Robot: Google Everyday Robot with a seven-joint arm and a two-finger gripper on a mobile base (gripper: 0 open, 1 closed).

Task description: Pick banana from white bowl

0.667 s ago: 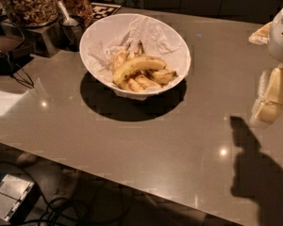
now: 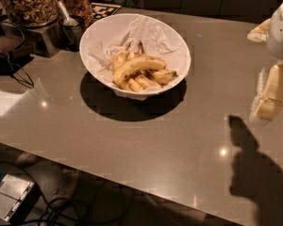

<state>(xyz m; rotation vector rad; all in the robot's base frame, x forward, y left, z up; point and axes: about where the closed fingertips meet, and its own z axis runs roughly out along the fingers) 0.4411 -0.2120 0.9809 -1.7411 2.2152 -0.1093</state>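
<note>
Camera view: The white bowl is seen upper centre-left on the grey table, tilted a bit twd the camera, w/ crumpled white paper lining the back wall. The banana is laid on top of the pile inside the bowl, curved, running left-right across the slimmer bananas under and beside it.

The gripper is found at the right edge of frame, cream-coloured, hung above the table below the white arm housing. It is well apart from the bowl. Nothing is seen in it; it is fully open. Its shadow is cast on the tabletop lower right.

Edges & room: the table's near edge is run diagonally from mid-left to bottom right. A wide bare stretch of tabletop is left btwn bowl and gripper, and in front of the bowl. Behind and left of the bowl it is crowded: jars of nuts, a metal scoop cup just beside the rim, a printed marker tag. Below the table edge, a box and cables are seen on the floor.

Vs 0.7 s ago: bowl, bananas and clutter are placed as before; the gripper is kept at approx the same spot, no clear shift.
</note>
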